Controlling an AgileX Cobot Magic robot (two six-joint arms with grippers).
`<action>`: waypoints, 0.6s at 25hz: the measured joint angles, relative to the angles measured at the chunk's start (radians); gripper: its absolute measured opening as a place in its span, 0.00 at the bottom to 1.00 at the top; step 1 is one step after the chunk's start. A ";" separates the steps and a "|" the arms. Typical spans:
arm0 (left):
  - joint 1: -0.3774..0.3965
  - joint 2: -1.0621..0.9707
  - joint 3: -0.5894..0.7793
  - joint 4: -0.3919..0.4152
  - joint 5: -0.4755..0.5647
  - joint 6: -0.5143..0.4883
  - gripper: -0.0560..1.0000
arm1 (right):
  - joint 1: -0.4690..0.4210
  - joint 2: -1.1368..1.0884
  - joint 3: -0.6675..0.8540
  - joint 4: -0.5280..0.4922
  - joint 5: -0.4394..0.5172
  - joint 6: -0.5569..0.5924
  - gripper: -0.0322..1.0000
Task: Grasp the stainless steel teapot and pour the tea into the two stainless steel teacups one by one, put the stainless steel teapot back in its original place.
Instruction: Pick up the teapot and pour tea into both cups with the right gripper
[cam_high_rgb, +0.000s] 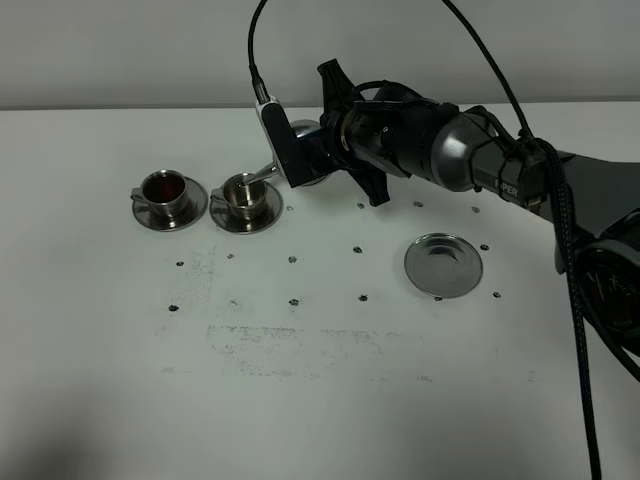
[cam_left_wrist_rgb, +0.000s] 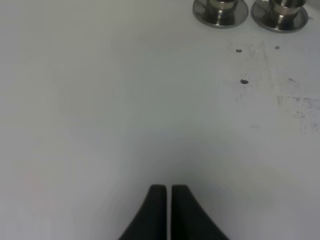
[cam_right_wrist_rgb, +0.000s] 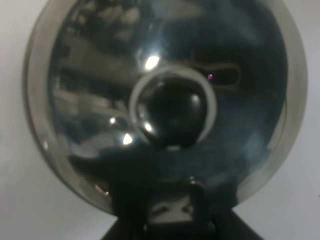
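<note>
The right gripper (cam_right_wrist_rgb: 172, 200) clamps the tilted stainless steel teapot (cam_right_wrist_rgb: 90, 90), spout over the right-hand teacup (cam_high_rgb: 245, 200); the left gripper (cam_left_wrist_rgb: 167, 192) is closed, empty.

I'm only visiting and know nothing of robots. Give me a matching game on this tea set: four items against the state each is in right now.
From the high camera:
1. steel teapot
2. left-hand teacup
3. right-hand teacup
4. wide saucer

a. bare, nothing on it
b. holds reddish-brown tea
c. lifted and tipped
d. right under the spout

Pairs: 1-c, 2-b, 3-d, 4-a.
</note>
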 joint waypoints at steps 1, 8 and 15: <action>0.000 0.000 0.000 0.000 0.000 0.000 0.11 | 0.000 0.005 0.000 -0.014 0.000 0.001 0.20; 0.000 0.000 0.000 0.000 0.000 0.000 0.11 | 0.000 0.007 0.000 -0.090 -0.016 0.026 0.20; 0.000 0.000 0.000 0.000 0.000 0.000 0.11 | 0.000 0.007 0.000 -0.144 -0.023 0.033 0.20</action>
